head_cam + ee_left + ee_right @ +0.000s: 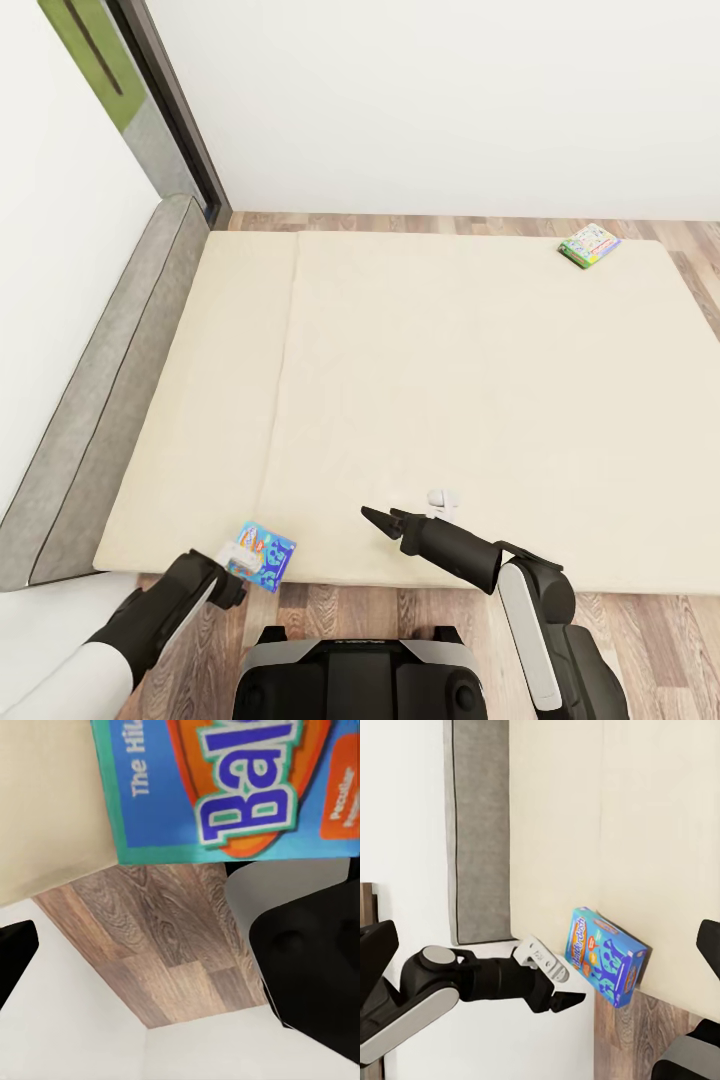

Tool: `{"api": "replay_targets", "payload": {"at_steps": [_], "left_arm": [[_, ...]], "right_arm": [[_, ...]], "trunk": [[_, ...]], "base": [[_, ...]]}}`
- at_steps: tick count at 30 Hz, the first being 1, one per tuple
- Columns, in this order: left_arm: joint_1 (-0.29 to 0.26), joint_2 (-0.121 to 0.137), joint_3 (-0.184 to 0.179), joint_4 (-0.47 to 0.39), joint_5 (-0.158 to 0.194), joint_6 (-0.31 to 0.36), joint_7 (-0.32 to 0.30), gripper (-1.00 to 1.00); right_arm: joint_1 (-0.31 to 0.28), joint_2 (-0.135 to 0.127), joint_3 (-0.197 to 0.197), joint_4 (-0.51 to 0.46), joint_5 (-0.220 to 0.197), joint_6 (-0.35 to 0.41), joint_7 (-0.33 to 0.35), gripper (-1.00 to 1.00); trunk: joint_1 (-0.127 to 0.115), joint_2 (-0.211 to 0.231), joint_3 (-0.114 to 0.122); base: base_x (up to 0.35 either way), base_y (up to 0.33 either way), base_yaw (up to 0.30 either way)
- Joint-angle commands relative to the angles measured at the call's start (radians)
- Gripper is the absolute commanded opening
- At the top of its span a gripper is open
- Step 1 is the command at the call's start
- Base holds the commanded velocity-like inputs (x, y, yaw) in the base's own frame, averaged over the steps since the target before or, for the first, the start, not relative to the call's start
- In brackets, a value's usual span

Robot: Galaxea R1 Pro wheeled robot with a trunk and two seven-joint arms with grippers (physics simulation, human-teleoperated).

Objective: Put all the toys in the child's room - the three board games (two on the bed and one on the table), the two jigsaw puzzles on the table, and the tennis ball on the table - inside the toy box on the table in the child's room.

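Bed [450, 400] comes first: wide and soft, with two games. We see the green game [590, 244] far off at a corner. Our left gripper [240, 556] reaches the blue game [266, 553] at the near edge, jaws spread. Our right gripper [385, 521] waits, open.

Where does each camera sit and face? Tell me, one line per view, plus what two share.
Head view: high on the robot, looking down over the bed; both arms and the base show.
Left wrist view: by the left gripper, facing the blue board game above wood floor.
Right wrist view: on the right arm, facing the headboard; the left gripper shows.
Shared: all three show the blue board game at the mattress edge.
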Motion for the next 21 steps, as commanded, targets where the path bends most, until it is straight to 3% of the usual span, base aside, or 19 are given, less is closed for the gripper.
{"api": "replay_targets", "payload": {"at_steps": [1,11,21], "left_arm": [[-0.001,-0.001,-0.004,0.0,-0.009,-0.001,-0.004,1.0],[-0.001,-0.011,-0.004,0.003,-0.034,-0.032,-0.003,1.0],[-0.001,-0.017,-0.004,0.003,-0.037,-0.042,0.005,1.0]], "right_arm": [[0.0,0.001,-0.003,0.0,0.0,0.006,0.004,1.0],[0.0,0.001,-0.004,0.0,0.0,0.006,0.004,1.0],[0.0,0.001,-0.004,-0.001,0.0,0.006,0.004,1.0]], "trunk": [[0.0,-0.001,-0.001],[0.0,-0.001,-0.001],[0.0,-0.001,-0.001]], "base": [[0.0,0.0,0.0],[0.0,0.0,0.0],[0.0,0.0,0.0]]}}
